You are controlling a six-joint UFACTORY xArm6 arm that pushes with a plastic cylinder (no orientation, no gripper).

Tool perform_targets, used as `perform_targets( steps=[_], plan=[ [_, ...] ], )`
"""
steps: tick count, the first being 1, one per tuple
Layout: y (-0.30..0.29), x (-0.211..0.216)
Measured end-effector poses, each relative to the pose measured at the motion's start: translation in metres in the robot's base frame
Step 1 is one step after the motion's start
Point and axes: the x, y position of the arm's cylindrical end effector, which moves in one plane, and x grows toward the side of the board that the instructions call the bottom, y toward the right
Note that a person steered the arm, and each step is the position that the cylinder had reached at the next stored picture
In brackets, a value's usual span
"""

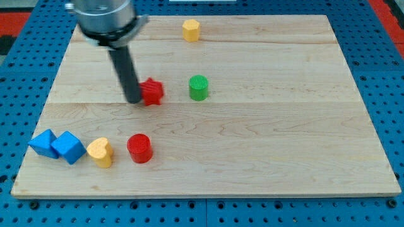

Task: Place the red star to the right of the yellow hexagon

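Observation:
The red star (152, 92) lies on the wooden board, left of centre. My tip (134, 99) is at the star's left side, touching it or nearly so. The yellow hexagon (191, 29) stands near the view's top edge of the board, up and to the right of the star. The dark rod rises from the tip to the arm's body at the view's top left.
A green cylinder (198, 87) stands just right of the red star. A red cylinder (139, 149) and a yellow heart (101, 152) sit near the bottom left. Two blue blocks (43, 143) (68, 147) lie at the board's (284, 126) bottom-left corner.

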Motion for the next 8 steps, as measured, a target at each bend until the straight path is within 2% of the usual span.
perform_targets(
  steps=[1, 2, 4, 6, 7, 8],
  plan=[
    [0.032, 0.011],
    [0.062, -0.015],
    [0.059, -0.101],
    [0.117, -0.121],
    [0.129, -0.152],
    [0.109, -0.145]
  ],
)
